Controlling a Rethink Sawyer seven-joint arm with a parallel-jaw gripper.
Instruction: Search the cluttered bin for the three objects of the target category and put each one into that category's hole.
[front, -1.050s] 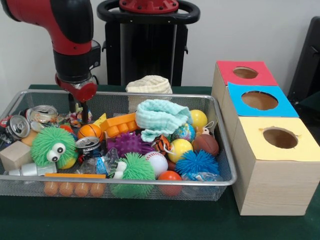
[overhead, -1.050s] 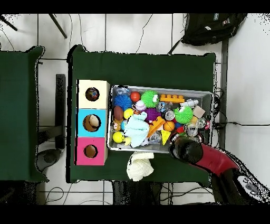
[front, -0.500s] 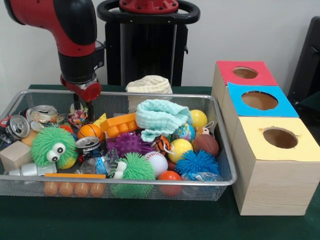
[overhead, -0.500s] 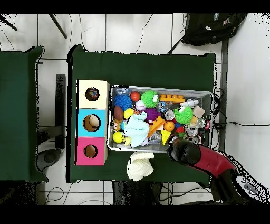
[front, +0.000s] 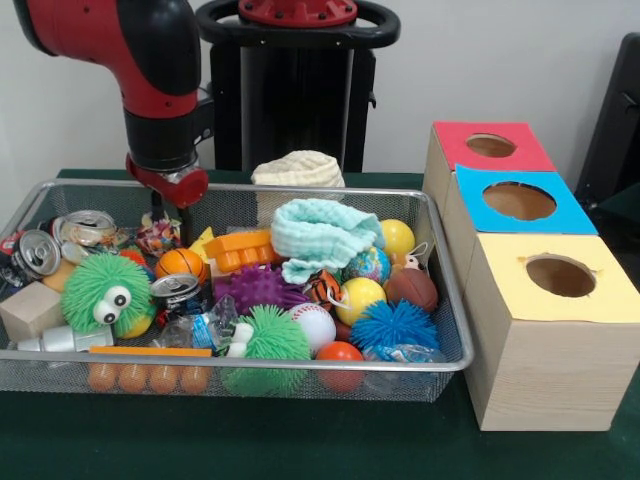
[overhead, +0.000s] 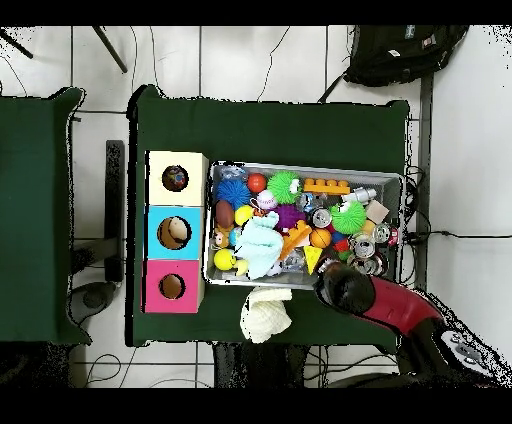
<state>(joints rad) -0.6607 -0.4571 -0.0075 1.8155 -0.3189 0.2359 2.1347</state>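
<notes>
The gripper (front: 170, 215) is seen at the far rim of the wire bin (front: 300, 366), its dark tips hanging just inside the mesh. The jaws are open; nothing is seen held. The crushed cans (front: 40, 250) lie low and to one side of the jaws, with a colourful wrapped item (front: 155, 236) just beside the tips and a small basketball (front: 182, 263) just in front of them. The red (front: 491, 146), blue (front: 519, 201) and yellow (front: 561, 276) holes are well apart from the jaws, past the bin's other end. Overhead, the gripper is hidden under the arm (overhead: 385, 303), but balls are shown inside two holes (overhead: 175, 179), unseen from the front.
</notes>
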